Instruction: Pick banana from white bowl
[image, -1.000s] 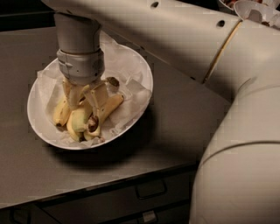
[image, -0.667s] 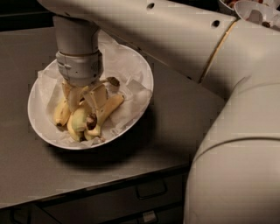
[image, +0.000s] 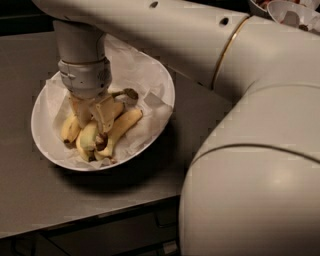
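The large shallow white bowl (image: 167, 92), lined with crinkled white paper, sits on the dark table (image: 30, 200) at the left of the camera view. At least four bananas lie in it, among them one on the right (image: 124, 126), one in the middle (image: 88, 137) and one on the left (image: 70, 129). My gripper (image: 94, 116) reaches straight down from the wrist (image: 85, 75) into the bowl. It is among the bananas and touches the middle of the bunch. The parts of the bananas under it are hidden.
My white arm crosses the top of the view, and its bulky body (image: 250, 190) fills the right side. Smaller white bowls (image: 295, 12) stand at the top right corner. The table's front edge runs below the bowl, with dark drawer fronts (image: 125, 235) under it.
The gripper stays down in the bowl among the bananas, shifted slightly left. The arm's large body has swung further into the right of the view. The bananas have not moved.
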